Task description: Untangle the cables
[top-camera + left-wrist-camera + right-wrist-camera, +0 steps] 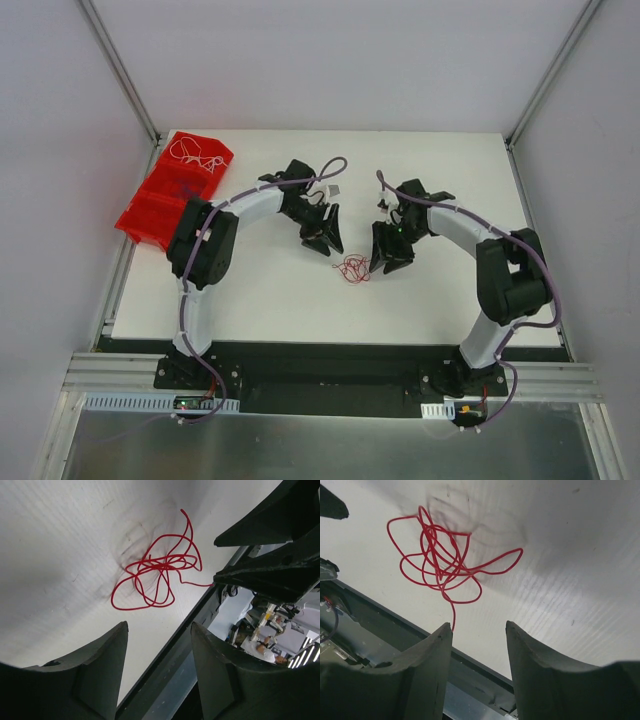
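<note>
The cables show as a small tangle of thin red wire [352, 268] lying loose on the white table [270, 300], between my two grippers. In the left wrist view the red loops [157, 572] lie ahead of my left gripper [159, 626], whose jaws stand apart with nothing between them. In the right wrist view the tangle [440, 560] lies beyond my right gripper [479, 625], also open. One loose red end trails down to the tip of its left finger [445, 635] without being pinched. From above, the left gripper [328, 245] and the right gripper [387, 265] flank the tangle closely.
A red bin [165, 200] sits at the table's far left corner with a pale wire [195, 153] curled in it. The table's dark front edge [200, 610] runs along the arm bases. The right gripper's black body [270, 555] fills the upper right of the left wrist view.
</note>
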